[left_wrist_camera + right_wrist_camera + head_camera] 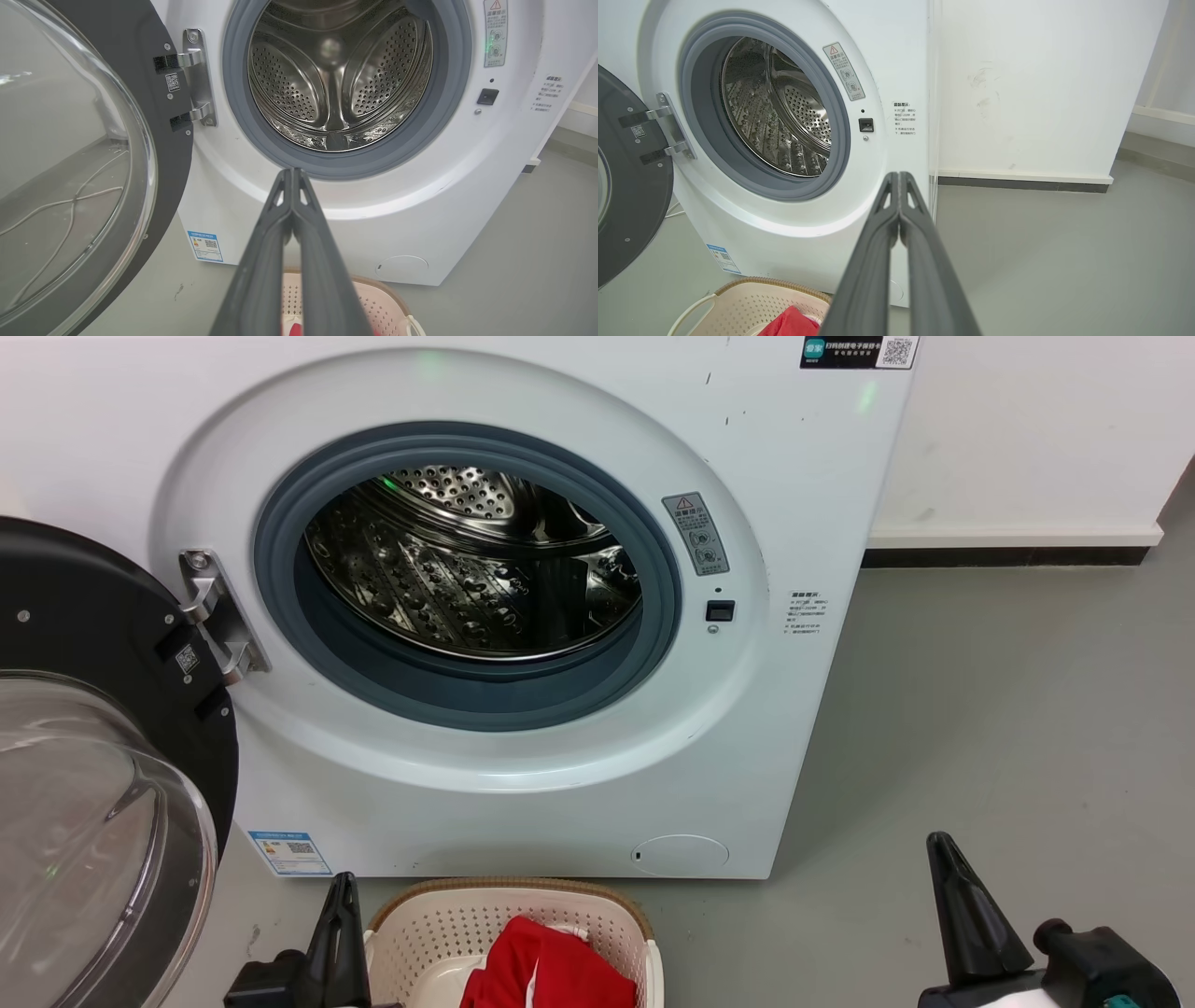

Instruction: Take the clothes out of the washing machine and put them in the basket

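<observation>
Head view puts the washing machine [803, 476] across the upper and middle frame, its door [93, 803] swung wide at the left edge. The drum [467, 579] looks like bare steel. The basket [504, 894] sits at bottom centre, just in front of the machine, and the clothes [551, 971] make a red heap in its right part. The left gripper [344, 879] stands at lower left, just beside the basket's left rim. The right gripper [936, 840] is at lower right, well apart from the basket, over grey floor. Each wrist view shows its own fingers pressed together to the tips with nothing between them.

Unloading seems all but finished, so the step worth doing well is the check. The left wrist view looks deep into the drum and shows only perforated metal. The nearest bottom strip is hidden behind the gasket [364, 161], so a small piece may possibly lie there. Any further reach should spread the fingers before the gasket, enter mid-opening, and keep clear of the door.
</observation>
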